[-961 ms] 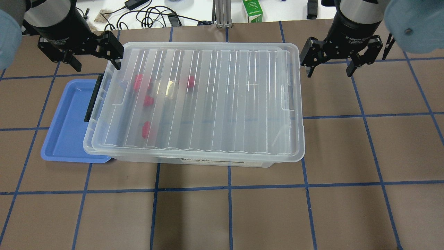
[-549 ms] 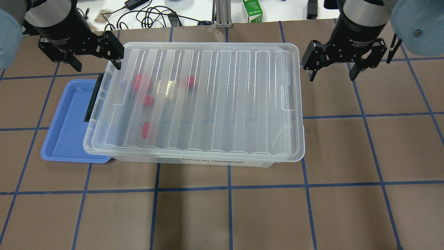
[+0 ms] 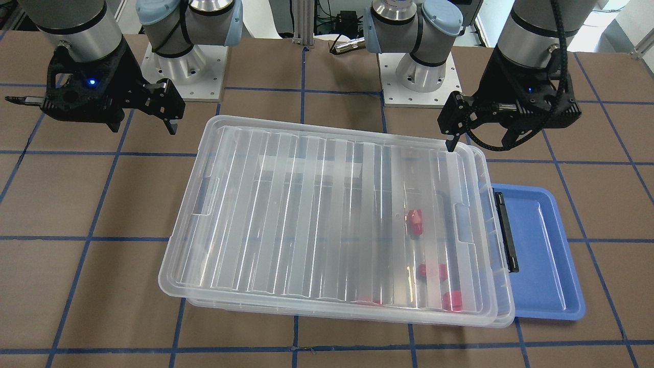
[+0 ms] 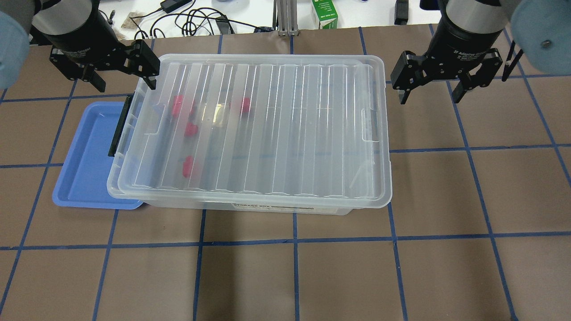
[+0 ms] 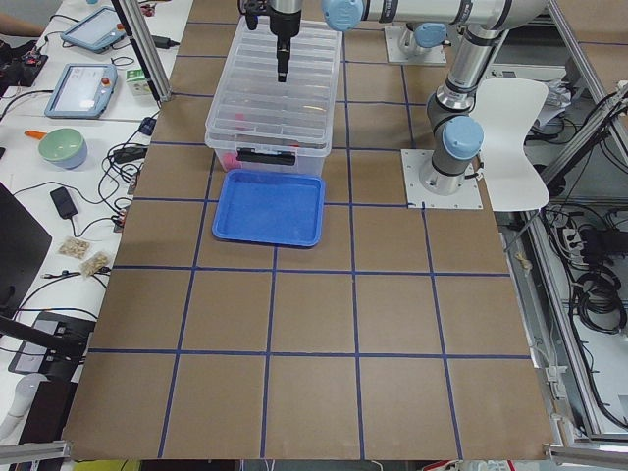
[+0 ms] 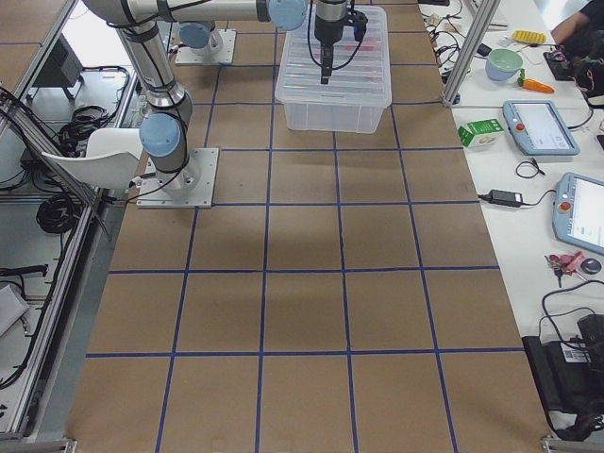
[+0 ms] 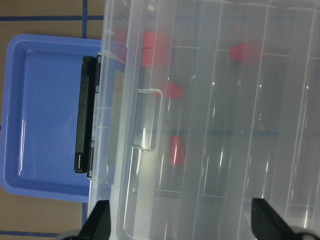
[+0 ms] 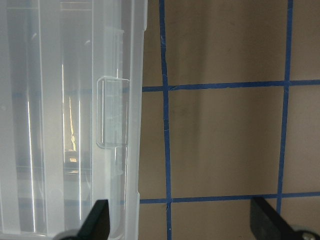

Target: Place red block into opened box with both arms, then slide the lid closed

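you've got the lid sitting over the box, red blocks underneath, both grippers spread and empty.

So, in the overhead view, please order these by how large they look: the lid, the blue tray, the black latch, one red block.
1. lid
2. blue tray, partly hidden
3. black latch
4. red block, seen through the lid

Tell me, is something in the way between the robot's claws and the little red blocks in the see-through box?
Yes. The clear ribbed plastic lid lies over the clear plastic box and covers the small red blocks inside. The open left gripper and open right gripper hang near its short ends.
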